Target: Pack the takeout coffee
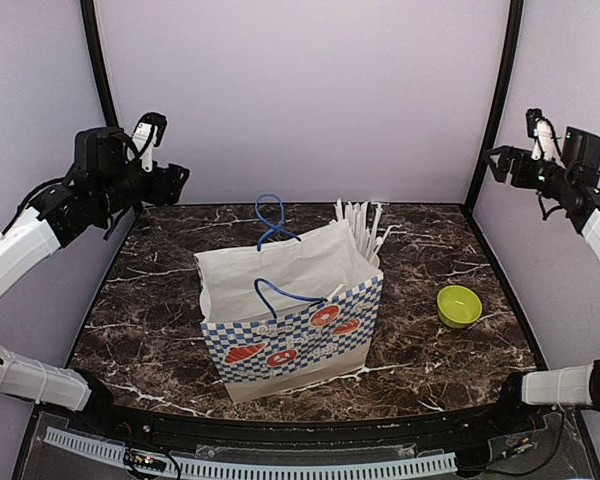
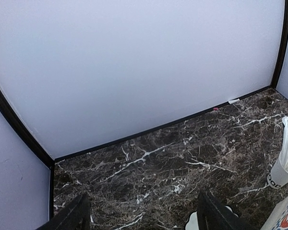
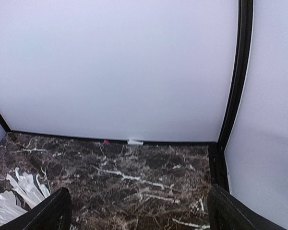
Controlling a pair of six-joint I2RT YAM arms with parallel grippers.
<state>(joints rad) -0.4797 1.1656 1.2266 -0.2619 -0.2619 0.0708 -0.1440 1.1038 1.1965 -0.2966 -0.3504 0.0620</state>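
We count one checkered paper bag (image 1: 300, 320) standing mid-desk (image 1: 150, 300), with two blue handles (image 1: 271, 222). One lime-green bowl (image 1: 459, 305) sits right of the bag, apart from it. One white cup of straws (image 2: 280, 175) is just behind the bag's right end.

There are two arms. The left arm is raised high, up and left of the bag; the left tool (image 2: 143, 203) has its fingers apart with nothing between them. The right arm is raised high, up and right of the bag; the right tool (image 3: 139, 194) has its fingers wide apart, gripping nothing. Both tools face the back wall (image 2: 134, 72) beyond the bag.

Takeout coffee cups: none in view. The bag's inside is hidden, so we cannot tell whether they sit in it.
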